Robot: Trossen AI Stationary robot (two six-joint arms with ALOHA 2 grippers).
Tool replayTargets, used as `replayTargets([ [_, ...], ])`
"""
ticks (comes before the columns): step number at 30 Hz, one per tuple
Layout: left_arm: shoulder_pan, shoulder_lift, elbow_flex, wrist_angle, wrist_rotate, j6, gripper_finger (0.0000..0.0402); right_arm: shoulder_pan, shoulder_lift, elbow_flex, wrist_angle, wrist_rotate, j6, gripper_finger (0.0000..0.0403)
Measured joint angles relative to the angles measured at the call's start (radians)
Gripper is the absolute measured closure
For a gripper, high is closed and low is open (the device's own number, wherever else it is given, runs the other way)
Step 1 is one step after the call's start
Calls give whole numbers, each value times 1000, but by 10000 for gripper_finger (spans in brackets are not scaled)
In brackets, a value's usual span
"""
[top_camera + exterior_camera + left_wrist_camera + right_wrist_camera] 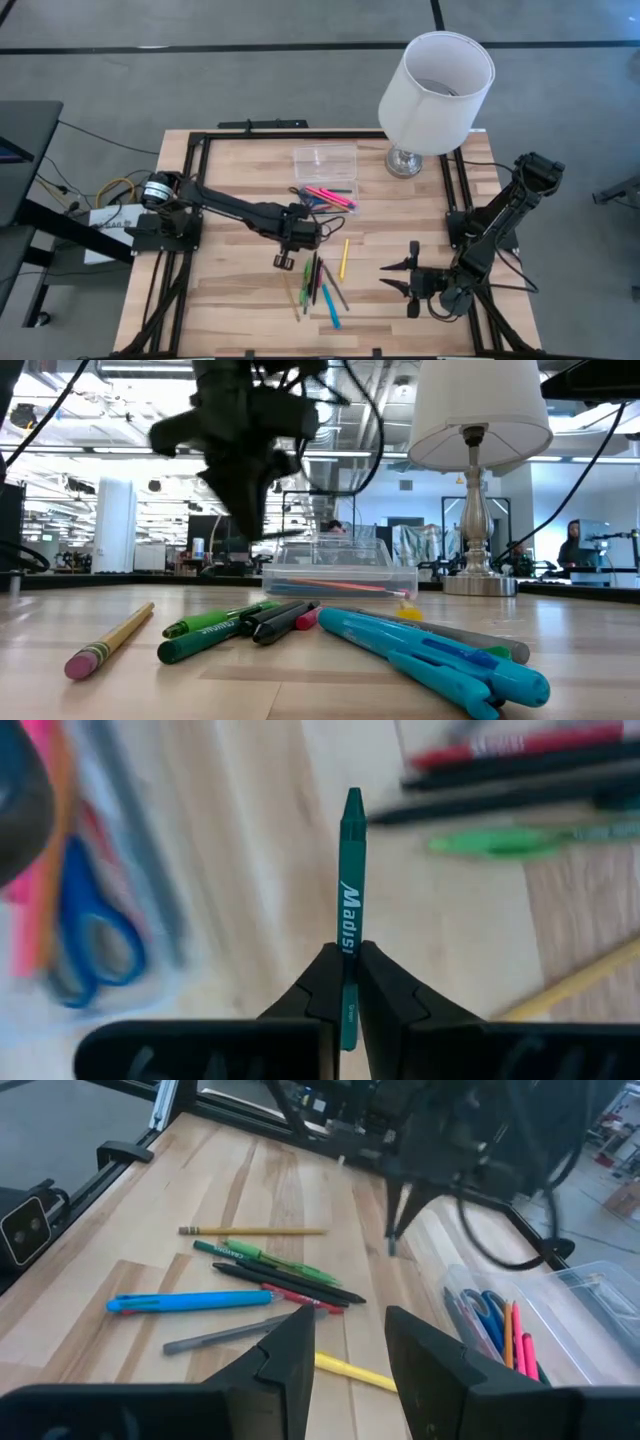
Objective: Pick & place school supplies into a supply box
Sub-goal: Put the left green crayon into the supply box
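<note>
My left gripper (284, 261) hovers over the table's middle, shut on a dark green crayon (352, 870) with white lettering. The clear supply box (325, 165) lies just beyond it toward the far edge and holds pink markers (331, 196), an orange pencil and blue-handled scissors (487, 1306). Loose supplies lie flat on the wood nearer the front: a yellow pencil (344, 258), green pens (215, 628), black pens and a blue pen (185, 1300). My right gripper (350, 1345) waits open at the table's right, above the wood. My left gripper pinches the crayon between its two fingers near one end (347, 948). The fingers come from above, slanting steeply down, and cross the crayon. Most of its length sticks out to one side of the fingertips, and it hangs clear of the table.
A lamp with a white shade (435, 95) stands at the far right, close to the box. A black frame (455, 190) runs along the table's edges. Bare wood shows at the near left.
</note>
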Motion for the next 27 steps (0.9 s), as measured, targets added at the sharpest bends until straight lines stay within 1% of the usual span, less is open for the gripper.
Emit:
replayTargets([
  [4,39,-3,58,11,-69,44,394,0,0,0,0,0,0,285],
  [7,95,-3,69,53,-78,75,394,0,0,0,0,0,0,285],
  [13,228,-3,69,170,-47,114,393,0,0,0,-6,0,0,285],
  [17,290,-3,69,235,29,148,386,0,0,0,-13,0,0,285],
  [20,319,20,72,263,54,188,380,0,0,0,-15,0,0,285],
  [22,330,37,71,231,47,225,377,0,0,0,-17,0,1,285],
  [27,338,73,73,252,41,259,376,0,-1,1,-48,0,26,285],
])
